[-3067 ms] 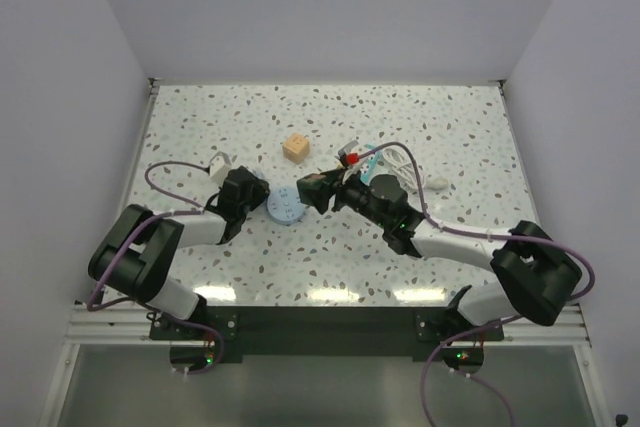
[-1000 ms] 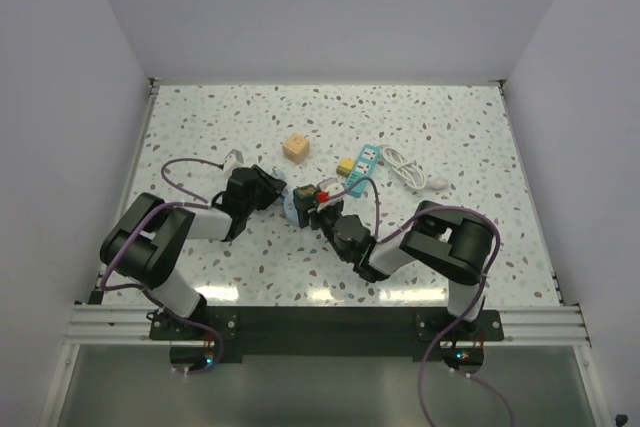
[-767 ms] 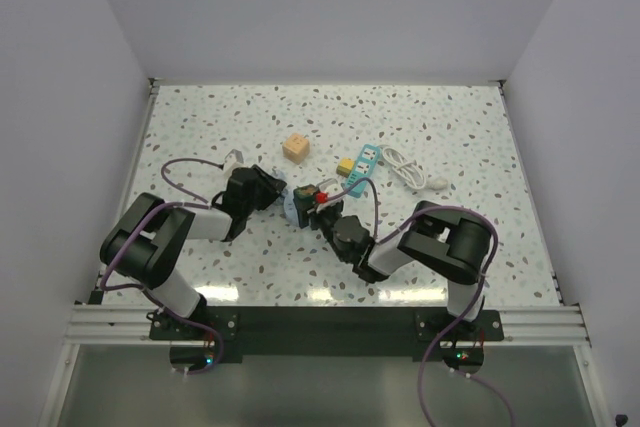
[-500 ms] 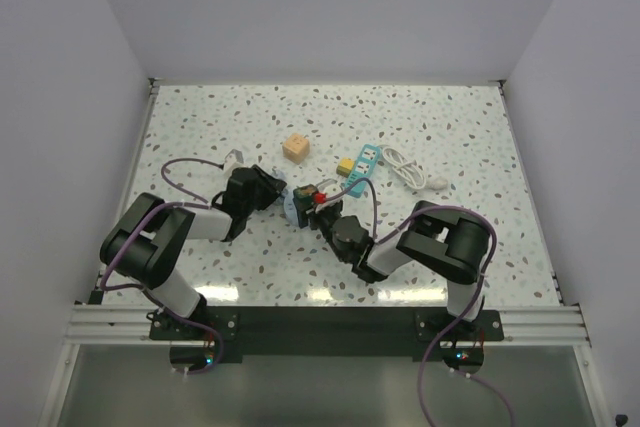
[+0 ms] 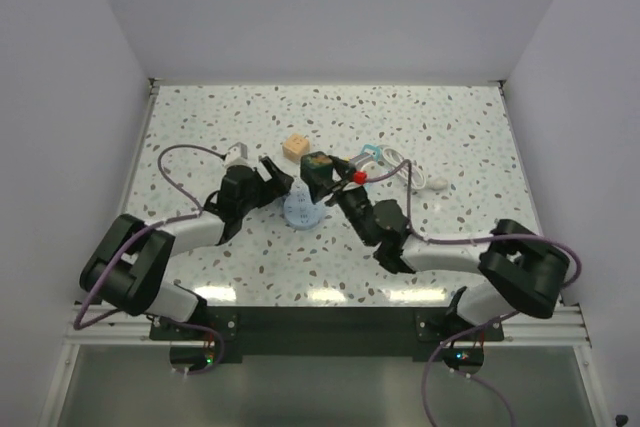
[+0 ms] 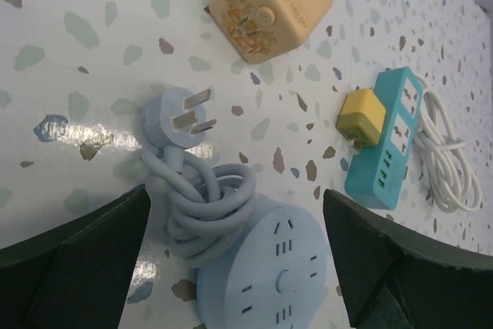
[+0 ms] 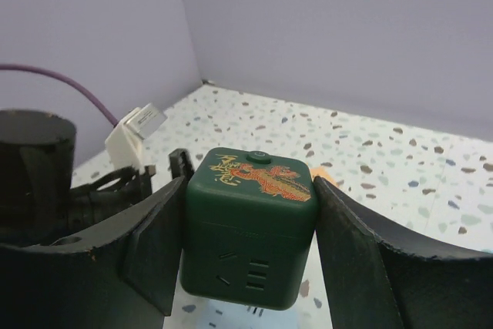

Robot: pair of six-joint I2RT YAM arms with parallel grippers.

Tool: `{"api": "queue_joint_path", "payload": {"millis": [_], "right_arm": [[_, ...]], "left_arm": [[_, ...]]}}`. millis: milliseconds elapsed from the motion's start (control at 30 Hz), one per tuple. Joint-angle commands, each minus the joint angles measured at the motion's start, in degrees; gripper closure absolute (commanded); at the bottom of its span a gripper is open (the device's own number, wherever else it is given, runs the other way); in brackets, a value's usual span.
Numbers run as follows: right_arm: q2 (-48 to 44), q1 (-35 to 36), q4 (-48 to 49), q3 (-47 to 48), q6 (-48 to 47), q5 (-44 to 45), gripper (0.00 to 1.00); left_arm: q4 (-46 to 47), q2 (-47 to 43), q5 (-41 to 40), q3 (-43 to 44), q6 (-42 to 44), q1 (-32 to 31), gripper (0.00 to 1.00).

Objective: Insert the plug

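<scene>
The right jaws pinch the plug (image 7: 250, 225) from both sides, their dark fingers (image 7: 150, 244) flat against its left and right faces. The left jaws stand spread wide with nothing between them, and their fingers (image 6: 69, 256) show only at the lower corners of the left wrist view. Both arms reach in from the near edge of the counter (image 5: 200, 277) and meet around its middle. Nearest of the loose things is the round pale blue socket (image 5: 302, 212), lying flat on the counter with its slotted face up, just in front of the open left jaws. Its cord (image 6: 204, 198) is coiled tight against it and ends in a three-pin connector (image 6: 179, 117) lying on the counter just beside the coil. The plug is held clear of the counter, over the far side of the round socket, upright. The face with the red-and-gold dragon figure and a small button is on top, and a slotted face is turned to the right wrist camera; its prongs cannot be seen. Farther on, toward the far edge, the tan-orange cube (image 5: 294, 146) rests on the counter, apart from the socket. To its right lies the teal power strip (image 6: 385, 148), partly hidden behind the right arm in the top view, with the small yellow block (image 6: 362, 117) touching it near one end. A white cable (image 6: 447, 159) is looped just beside the strip on the side toward the right edge.
</scene>
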Motion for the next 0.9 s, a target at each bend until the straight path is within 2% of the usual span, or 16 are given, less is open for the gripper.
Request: {"api": "queue_joint_path", "payload": {"millis": [0, 33, 133, 167, 233, 267, 333, 433, 467, 667, 867], "right_arm": [[-9.37, -5.73, -8.52, -0.89, 6.44, -10.41, 1.0], [-10.96, -8.18, -10.37, -0.8, 7.32, -13.31, 1.0], [-17.2, -11.0, -16.0, -0.98, 9.88, -20.88, 1.0], [-18.69, -11.45, -18.18, -1.06, 10.84, -24.47, 1.0], [-22.21, -12.24, -19.96, -1.07, 11.29, -28.0, 1.0], [-23.27, -12.33, -20.75, -1.15, 11.55, -30.11, 1.0], [-25.99, -12.59, -21.37, -1.85, 11.99, -35.29, 1.0], [-29.07, -12.77, -23.3, -2.38, 11.82, -40.05, 1.0], [-30.04, -12.69, -24.09, -2.38, 11.38, -40.58, 1.0], [-34.52, -12.95, -28.13, -2.82, 10.06, -42.87, 1.0], [-33.75, -13.13, -26.66, -2.56, 11.64, -48.4, 1.0]], "left_arm": [[0.4, -8.24, -0.49, 0.0, 9.52, -0.1, 0.0], [2.24, -10.09, 2.39, -2.27, 11.11, -0.1, 0.0], [15.49, -16.42, 11.09, -6.5, 17.08, -0.01, 0.0], [21.1, -18.26, 18.26, -8.08, 19.53, -0.1, 0.0], [24.66, -18.81, 26.81, -7.75, 22.09, -0.1, 0.0], [25.72, -18.46, 34.51, -6.18, 23.15, -0.01, 0.0], [27.56, -17.58, 41.58, -4.76, 23.87, -0.1, 0.0], [36.25, -16.7, 53.71, -4.93, 20.89, -0.1, 0.0], [40.62, -16.53, 55.66, -5.11, 18.79, -0.1, 0.0], [52.77, -16.17, 68.23, -5.54, 12.8, -0.27, 0.01], [59.65, -13.98, 70.63, -5.2, 9.11, -1.24, 0.0]]}}
